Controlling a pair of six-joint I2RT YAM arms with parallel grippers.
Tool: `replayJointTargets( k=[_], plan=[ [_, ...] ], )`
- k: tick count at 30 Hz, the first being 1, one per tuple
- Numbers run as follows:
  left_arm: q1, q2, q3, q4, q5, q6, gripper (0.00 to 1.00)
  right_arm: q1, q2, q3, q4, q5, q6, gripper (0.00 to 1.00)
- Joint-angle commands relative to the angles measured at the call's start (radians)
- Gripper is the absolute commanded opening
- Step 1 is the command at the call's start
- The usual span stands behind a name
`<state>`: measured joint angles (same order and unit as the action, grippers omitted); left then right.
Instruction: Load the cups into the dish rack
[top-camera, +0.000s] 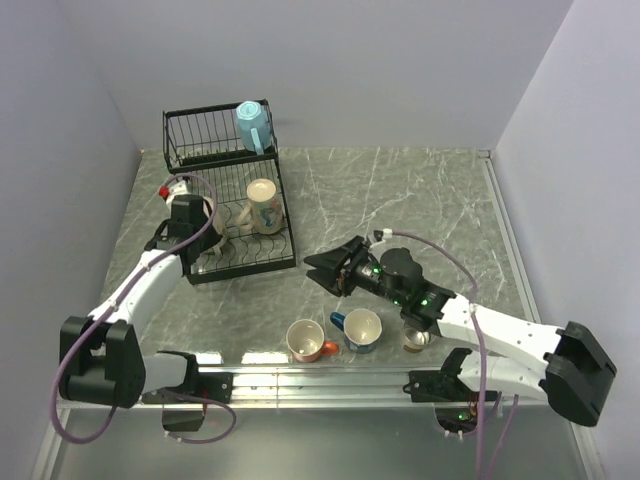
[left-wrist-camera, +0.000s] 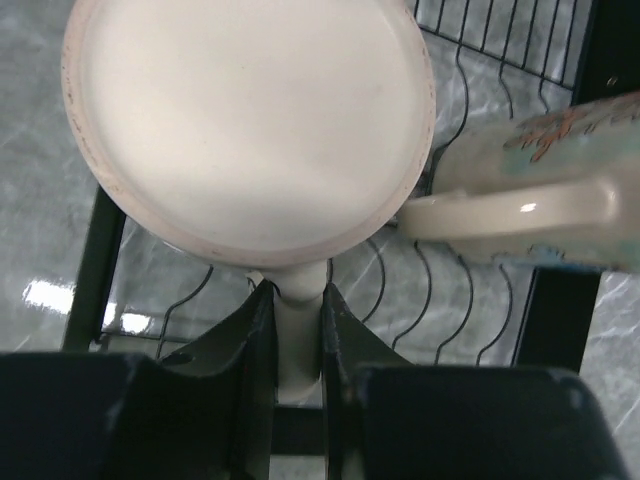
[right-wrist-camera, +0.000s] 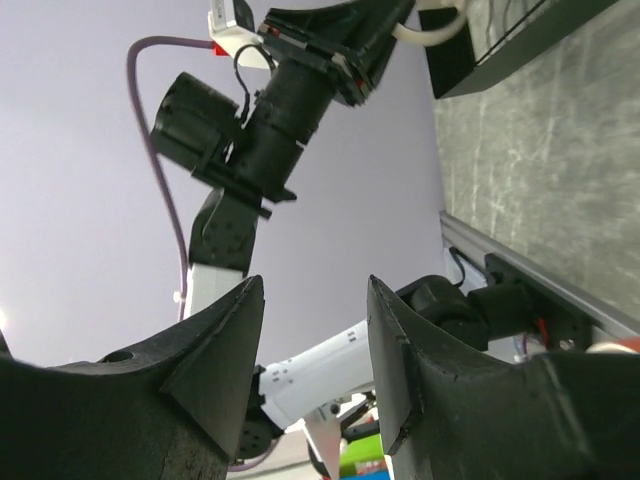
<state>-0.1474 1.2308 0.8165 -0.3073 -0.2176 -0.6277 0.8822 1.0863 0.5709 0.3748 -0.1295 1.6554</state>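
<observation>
The black wire dish rack (top-camera: 243, 271) stands at the back left. A light blue mug (top-camera: 253, 125) sits on its upper shelf. A cream patterned mug (top-camera: 264, 205) stands upside down in the lower tier. My left gripper (top-camera: 203, 217) is shut on the handle (left-wrist-camera: 298, 330) of a second cream mug (left-wrist-camera: 250, 120), held over the lower tier's wires (left-wrist-camera: 450, 290). The patterned mug (left-wrist-camera: 540, 190) stands just right of it. My right gripper (top-camera: 318, 268) is open and empty above the table, right of the rack. An orange-red mug (top-camera: 305, 340), a dark blue mug (top-camera: 360, 330) and a metal cup (top-camera: 418, 338) stand near the front edge.
Grey walls close in the table on the left, back and right. A metal rail (top-camera: 330, 375) runs along the near edge. In the right wrist view the open fingers (right-wrist-camera: 400, 340) point toward the left arm (right-wrist-camera: 250, 130), with the rack's corner (right-wrist-camera: 500, 50) at upper right.
</observation>
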Motion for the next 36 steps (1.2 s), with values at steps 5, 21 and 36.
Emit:
replayJointTargets(
  k=[5, 21, 36],
  plan=[
    [0.072, 0.168, 0.058, 0.149, 0.001, 0.062, 0.00, -0.023, -0.129, -0.069, -0.085, 0.045, -0.025, 0.53],
    [0.127, 0.305, 0.217, 0.036, 0.099, 0.072, 0.74, -0.080, -0.249, -0.042, -0.295, 0.050, -0.184, 0.53],
    [0.095, -0.186, 0.142, -0.294, 0.276, -0.003, 0.78, 0.064, 0.147, 0.452, -0.881, 0.160, -0.863, 0.52]
  ],
)
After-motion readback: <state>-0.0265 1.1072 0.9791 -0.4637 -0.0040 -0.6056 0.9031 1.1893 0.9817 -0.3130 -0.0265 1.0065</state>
